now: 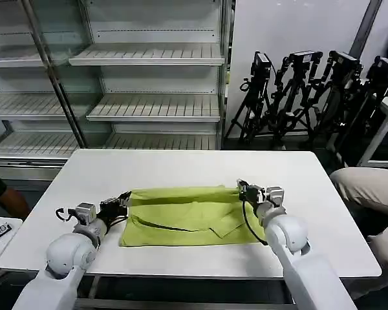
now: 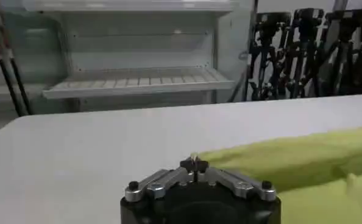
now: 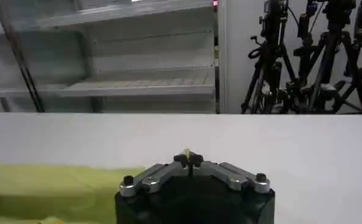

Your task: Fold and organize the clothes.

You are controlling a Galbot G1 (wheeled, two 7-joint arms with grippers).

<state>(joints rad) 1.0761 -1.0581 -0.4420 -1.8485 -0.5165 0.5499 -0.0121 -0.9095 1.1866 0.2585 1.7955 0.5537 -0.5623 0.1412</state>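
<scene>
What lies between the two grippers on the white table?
In the head view, the lime yellow-green T-shirt spans the stretch between the left gripper and the right gripper, each pinching a far corner.

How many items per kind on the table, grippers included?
T-shirt, lime green, partly folded: 1
Grippers pinching its far corners, left gripper and right gripper: 2
Table, white: 1
Total: 4

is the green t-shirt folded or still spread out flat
Partly folded: the T-shirt lies as a narrow band, layers overlapping, with left gripper and right gripper pinching its far corners.
</scene>
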